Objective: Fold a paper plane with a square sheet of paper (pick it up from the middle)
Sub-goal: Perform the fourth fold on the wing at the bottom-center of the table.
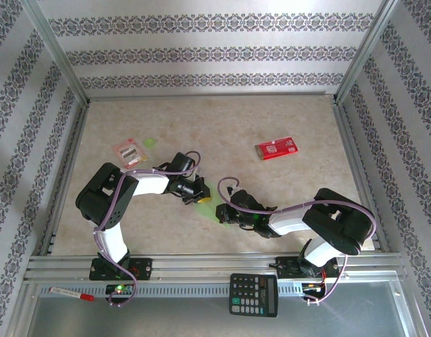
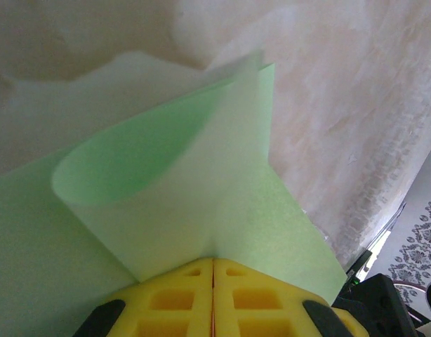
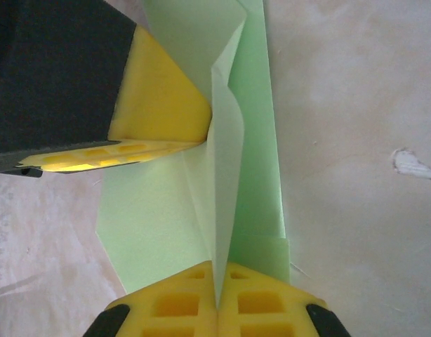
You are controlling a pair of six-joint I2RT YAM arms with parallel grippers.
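We judge the folding about midway. The square sheet of paper [image 3: 254, 140], at the lower centre of the top view, shows creases and a loose curled flap but no dart yet. Our left end effector [image 2: 213, 265] and right end effector [image 3: 217, 277] are both clamped tight on it.

Left arm [image 1: 114, 239] and right arm [image 1: 293, 217] have white links, black joints, purple cables — the yellow fingers [image 2: 170, 302] bear square pockets.

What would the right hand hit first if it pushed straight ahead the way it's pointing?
The green sheet the right hand pinches lies along that line. Next, probably the left hand, gripping the same sheet just ahead, slightly left; depth is unclear.
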